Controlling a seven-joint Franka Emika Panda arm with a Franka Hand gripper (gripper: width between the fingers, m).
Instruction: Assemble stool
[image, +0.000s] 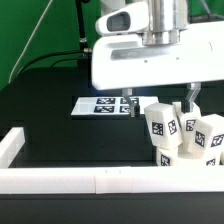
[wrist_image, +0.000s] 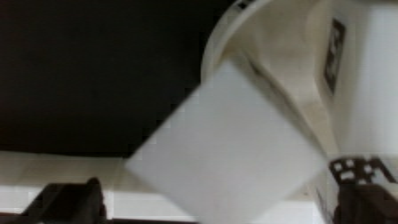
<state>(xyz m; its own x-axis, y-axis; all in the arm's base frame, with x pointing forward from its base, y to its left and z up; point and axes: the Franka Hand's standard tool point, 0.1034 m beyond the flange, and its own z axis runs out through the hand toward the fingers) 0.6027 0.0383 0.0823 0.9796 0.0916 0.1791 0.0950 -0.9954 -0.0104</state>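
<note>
Three white blocky legs with black-and-white tags stand close together at the exterior view's right, just behind the front rail: one (image: 160, 125) nearest the middle, two more (image: 211, 137) (image: 188, 150) beside it. The white round seat disc lies beneath them, with only its lower edge hidden by the rail. My gripper (image: 160, 101) hangs just above the nearest leg, open, with one finger (image: 127, 104) on each side and nothing held. In the wrist view this leg (wrist_image: 222, 140) fills the middle as a blurred white block, and two dark fingers show beside it.
The marker board (image: 104, 105) lies flat on the black table behind the gripper. A long white rail (image: 90, 181) borders the table's front, with a short arm (image: 10, 146) at the exterior view's left. A curved white part and a tag (wrist_image: 356, 170) show in the wrist view.
</note>
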